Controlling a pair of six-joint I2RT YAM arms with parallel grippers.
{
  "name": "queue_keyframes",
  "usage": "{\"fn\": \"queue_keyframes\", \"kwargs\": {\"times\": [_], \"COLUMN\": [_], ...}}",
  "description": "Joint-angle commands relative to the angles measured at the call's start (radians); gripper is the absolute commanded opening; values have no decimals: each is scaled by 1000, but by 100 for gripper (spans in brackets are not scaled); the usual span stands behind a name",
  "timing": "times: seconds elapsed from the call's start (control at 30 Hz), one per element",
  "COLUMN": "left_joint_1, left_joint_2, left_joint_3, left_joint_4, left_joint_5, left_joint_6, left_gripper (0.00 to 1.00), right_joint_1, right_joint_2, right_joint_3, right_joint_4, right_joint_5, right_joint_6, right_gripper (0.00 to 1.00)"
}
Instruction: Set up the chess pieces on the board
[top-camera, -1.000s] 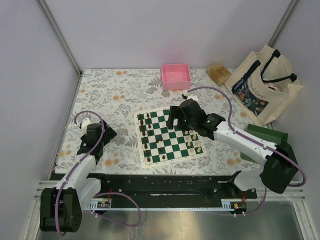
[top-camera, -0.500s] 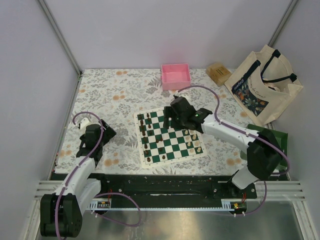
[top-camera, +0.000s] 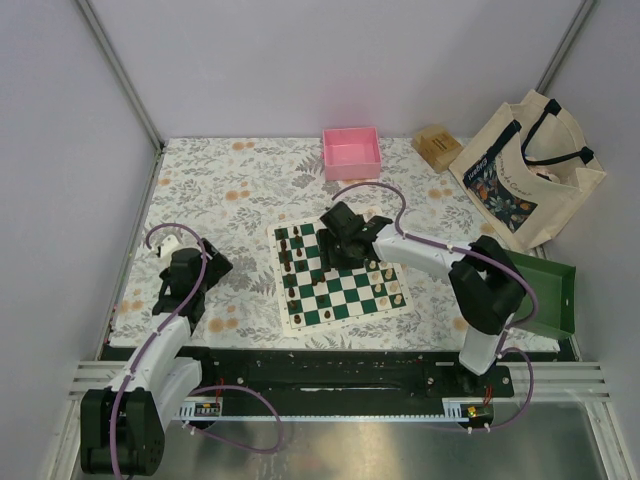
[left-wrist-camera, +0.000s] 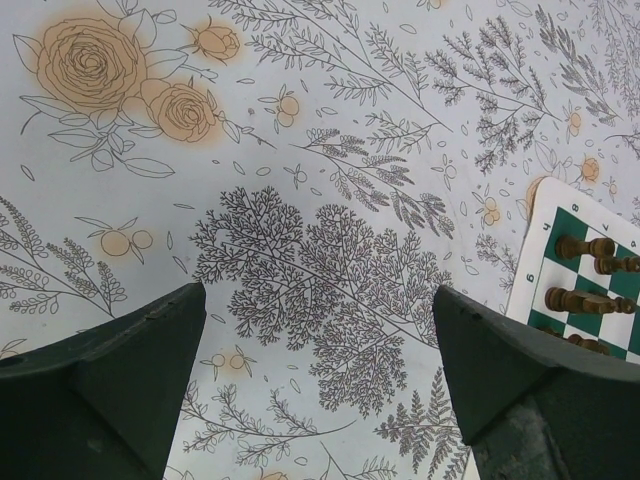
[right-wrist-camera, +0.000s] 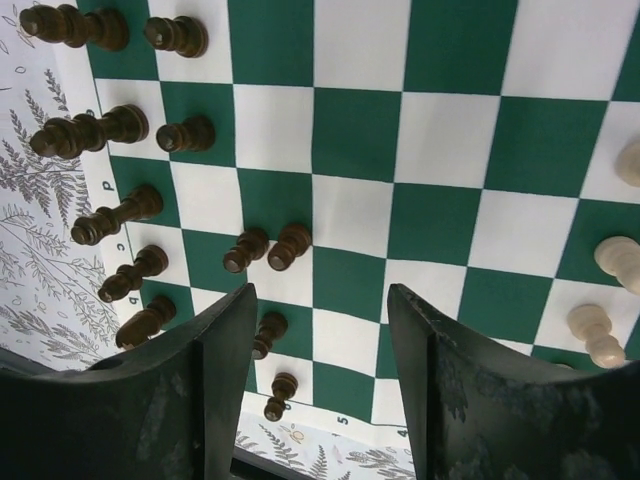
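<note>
Jaws parted, empty: right gripper (right-wrist-camera: 320, 305) over board (right-wrist-camera: 440, 130), left gripper (left-wrist-camera: 318, 300) aside | dark pieces (right-wrist-camera: 100, 130) mostly ranked | four pawns (right-wrist-camera: 268, 248) stray; cream pieces (right-wrist-camera: 615, 255) seemingly unfinished

Plain lilac walls (top-camera: 350, 60), joined by 2 metal corner posts (top-camera: 120, 75), rise beyond the right claw (right-wrist-camera: 322, 340); floral worktop (top-camera: 220, 185) lies beneath it.

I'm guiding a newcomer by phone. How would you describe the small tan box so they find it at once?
Start at the tote bag in the table's far right corner. Just left of it, by the far edge, lies the box, with the pink tray further left. It is small, tan and plain, while the tray is pink and open and the bag large and printed.
</note>
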Motion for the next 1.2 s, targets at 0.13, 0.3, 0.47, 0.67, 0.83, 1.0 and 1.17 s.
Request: {"fn": "queue_keyframes", "kwargs": {"times": [0.13, 0.3, 0.47, 0.67, 0.83, 1.0, 1.17], "left_joint_1": [0, 0, 0, 0, 0, 0, 0], "left_joint_2": [5, 8, 12, 16, 21, 22, 22], "left_joint_3": [-3, -1, -1, 0, 2, 3, 3], "left_joint_4": [56, 58, 59, 62, 61, 61, 61], "left_joint_5": [21, 24, 27, 29, 32, 30, 30], "left_joint_6": [19, 20, 22, 22, 23, 22, 22], "left_gripper": [99, 99, 99, 99, 99, 99, 99], "right_joint_1": [32, 43, 49, 52, 52, 54, 59], "right_joint_2": [74, 99, 122, 142, 159, 162, 159], "right_joint_3": [103, 118, 129, 135, 147, 156, 155], "right_joint_4": [-5, -10, -24, -28, -30, -32, -41], "right_joint_5": [-1, -1, 12, 11, 8, 3, 5], "right_joint_6": [-17, -16, -14, -13, -13, -14, -16], "right_gripper": [57, 48, 48, 47, 46, 41, 35]}}
